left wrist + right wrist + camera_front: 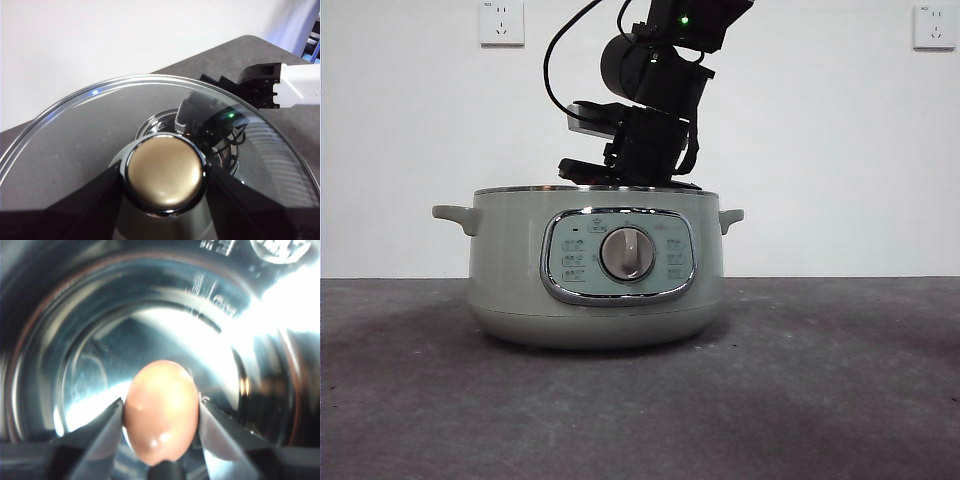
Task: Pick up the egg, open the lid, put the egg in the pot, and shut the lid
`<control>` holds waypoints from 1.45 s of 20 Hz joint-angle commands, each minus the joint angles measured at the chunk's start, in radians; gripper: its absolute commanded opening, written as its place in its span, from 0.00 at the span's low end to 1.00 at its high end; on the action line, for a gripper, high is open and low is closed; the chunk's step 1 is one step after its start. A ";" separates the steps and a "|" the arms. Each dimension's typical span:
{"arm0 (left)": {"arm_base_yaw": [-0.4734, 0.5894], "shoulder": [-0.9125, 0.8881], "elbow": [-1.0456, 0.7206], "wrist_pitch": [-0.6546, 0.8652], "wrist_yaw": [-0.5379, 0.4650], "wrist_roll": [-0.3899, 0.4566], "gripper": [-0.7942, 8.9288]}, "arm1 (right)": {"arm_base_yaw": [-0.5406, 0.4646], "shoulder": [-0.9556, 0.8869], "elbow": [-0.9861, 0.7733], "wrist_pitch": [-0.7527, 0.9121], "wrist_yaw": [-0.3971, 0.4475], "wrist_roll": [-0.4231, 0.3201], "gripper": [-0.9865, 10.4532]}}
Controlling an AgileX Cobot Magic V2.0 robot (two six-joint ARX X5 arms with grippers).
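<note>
The sage-green pot (pixel 510 270) stands mid-table in the front view with no lid on it. My right arm (pixel 650 130) comes down from above, its jaw tips hidden behind the pot's rim. In the right wrist view my right gripper (pixel 161 401) is opening around the reddish-brown egg (pixel 160 412), inside the pot's shiny steel bowl (pixel 100 340). The left wrist view shows my left gripper (pixel 165 175) shut on the round knob (pixel 165 171) of the glass lid (pixel 80 130), held away from the pot over the dark table. The lid is out of the front view.
The dark grey table (pixel 840 380) spreads on both sides of the pot. Two wall sockets (pixel 501 22) (pixel 933 25) sit on the white wall behind. Part of the right arm's black and white wrist (pixel 280 87) shows past the lid's rim.
</note>
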 commanded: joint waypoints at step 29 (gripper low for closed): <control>-0.249 0.341 -0.454 0.760 0.012 -0.011 0.08 | 0.004 -1.125 -0.001 -0.520 0.140 0.077 0.47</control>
